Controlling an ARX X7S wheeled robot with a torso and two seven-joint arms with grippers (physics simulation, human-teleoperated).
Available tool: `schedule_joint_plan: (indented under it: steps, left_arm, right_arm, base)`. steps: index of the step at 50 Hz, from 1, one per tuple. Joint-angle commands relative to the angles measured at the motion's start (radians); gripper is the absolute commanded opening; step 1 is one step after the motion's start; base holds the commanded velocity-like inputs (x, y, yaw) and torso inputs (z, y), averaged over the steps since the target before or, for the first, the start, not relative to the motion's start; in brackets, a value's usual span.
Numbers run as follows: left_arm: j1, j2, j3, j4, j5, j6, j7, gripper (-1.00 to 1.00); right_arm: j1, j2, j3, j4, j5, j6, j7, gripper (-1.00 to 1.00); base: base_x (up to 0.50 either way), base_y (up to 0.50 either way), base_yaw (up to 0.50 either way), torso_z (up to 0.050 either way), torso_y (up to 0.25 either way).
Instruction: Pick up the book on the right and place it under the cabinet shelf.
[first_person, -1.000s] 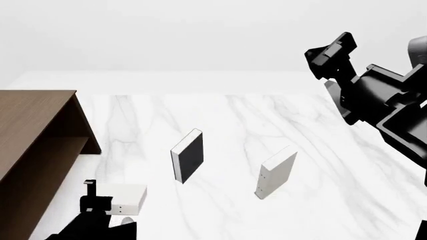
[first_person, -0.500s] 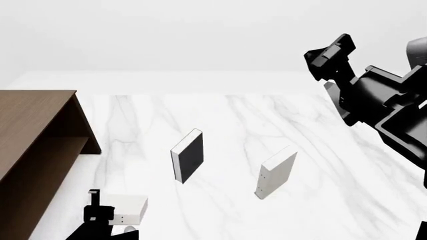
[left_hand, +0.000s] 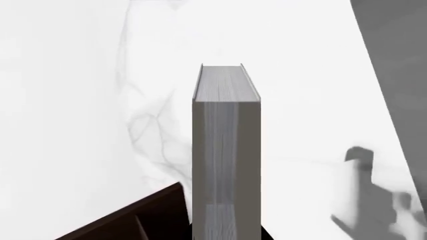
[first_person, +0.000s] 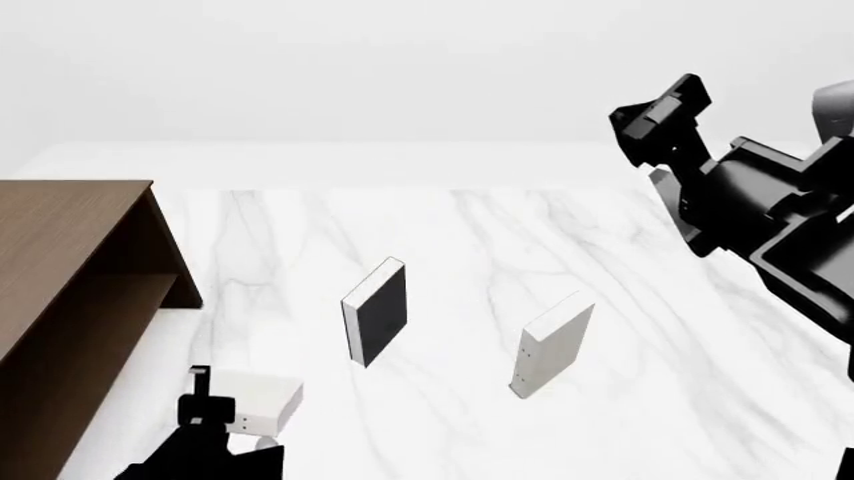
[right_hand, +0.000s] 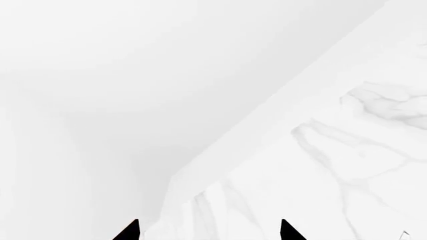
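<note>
Three books sit on the white marble table (first_person: 627, 400): a black-covered book (first_person: 375, 313) and the book (first_person: 553, 345) to its right both stand upright and apart, while a third, pale book (first_person: 251, 403) is clamped in the left gripper (first_person: 214, 412) just beside the cabinet shelf (first_person: 67, 290). The right gripper (first_person: 663, 115) hangs raised above the table, its two fingertips parted and empty.
</note>
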Motion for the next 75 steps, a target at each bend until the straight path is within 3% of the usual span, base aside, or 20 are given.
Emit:
schedule_joint_plan:
  steps: [1, 7, 8, 24, 38, 48, 54, 58, 65, 75]
  left_arm:
    - [-0.011, 0.036, 0.012, -0.072, -0.021, 0.033, -0.011, -1.0]
    - [-0.008, 0.031, 0.013, -0.066, -0.023, 0.03, -0.005, -1.0]
    - [-0.007, 0.031, 0.013, -0.066, -0.023, 0.028, -0.003, 1.0]
    - [0.001, -0.012, 0.007, 0.018, -0.028, 0.015, 0.025, 1.0]
    - [0.042, -0.229, -0.01, 0.338, -0.043, -0.035, 0.124, 1.0]
    - [0.058, -0.337, -0.06, 0.515, -0.115, -0.052, 0.158, 1.0]
    - [0.099, -0.37, -0.222, 0.671, -0.347, -0.083, 0.074, 1.0]
    - [0.14, -0.353, -0.386, 0.766, -0.583, -0.113, -0.012, 1.0]
    - [0.176, -0.33, -0.597, 0.847, -0.861, -0.141, -0.104, 1.0]
    - [0.026, -0.236, -0.804, 0.892, -1.13, -0.3, -0.179, 1.0]
  right_arm:
    - [-0.01, 0.006, 0.003, -0.008, 0.0, -0.006, 0.002, 1.0]
    - [-0.015, 0.002, 0.0, -0.005, -0.005, -0.008, -0.005, 1.0]
    - [-0.015, 0.002, 0.0, -0.005, -0.006, -0.009, -0.006, 1.0]
    - [-0.02, 0.007, -0.001, -0.009, -0.003, -0.012, -0.01, 1.0]
    - [-0.011, 0.002, -0.012, 0.0, -0.006, -0.014, -0.019, 1.0]
    - [-0.004, 0.003, -0.015, 0.0, 0.0, -0.017, -0.016, 1.0]
    - [0.002, 0.005, -0.016, -0.002, 0.0, -0.018, -0.016, 1.0]
    - [0.0, 0.011, -0.017, -0.011, -0.001, -0.016, -0.012, 1.0]
    - [-0.001, 0.05, -0.021, -0.033, -0.008, 0.007, -0.003, 1.0]
    - [0.017, 0.126, -0.054, -0.046, -0.045, 0.08, -0.019, 1.0]
  base:
    - [0.0, 0.0, 0.0, 0.0, 0.0]
    - [0.0, 0.0, 0.0, 0.0, 0.0]
    - [0.0, 0.0, 0.0, 0.0, 0.0]
    - [0.0, 0.0, 0.0, 0.0, 0.0]
    - [0.0, 0.0, 0.0, 0.0, 0.0]
    - [0.0, 0.0, 0.0, 0.0, 0.0]
    - [0.0, 0.0, 0.0, 0.0, 0.0]
    - [0.0, 0.0, 0.0, 0.0, 0.0]
    - [0.0, 0.0, 0.0, 0.0, 0.0]
    - [0.0, 0.0, 0.0, 0.0, 0.0]
